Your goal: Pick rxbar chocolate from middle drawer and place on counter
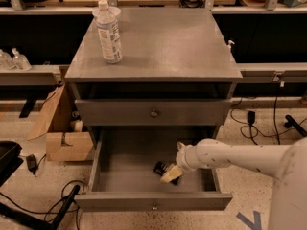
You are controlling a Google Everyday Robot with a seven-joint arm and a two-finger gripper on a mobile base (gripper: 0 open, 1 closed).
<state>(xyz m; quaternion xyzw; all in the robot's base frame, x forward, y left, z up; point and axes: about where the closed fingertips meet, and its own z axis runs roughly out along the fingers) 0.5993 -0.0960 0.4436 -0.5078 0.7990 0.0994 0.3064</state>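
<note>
Across the upper half of the frame sits the counter [168,47], broad and grey, and that's where the bar has to end up. Below it, bottom centre, the middle drawer [124,162] is pulled right out with its floor showing. From the right edge the white arm [235,156] reaches in over the drawer's right wall. At the counter's upper left stands a plastic bottle [109,32], upright.

Now the business end: the gripper [171,170] is down inside the drawer, right of centre, right at the snack bar [159,167]. The bar's dark wrapper pokes out on the gripper's left, low on the drawer floor. Closed on it or not? Not yet, still open.

Risks now. The bar looks flat against the floor, so a shallow bite could slip off or just shove it toward the front panel. On the lift, rising too early could clip the closed drawer front [153,113] just above and knock the bar loose. And up top, a placement swinging too far left could topple that bottle.
</note>
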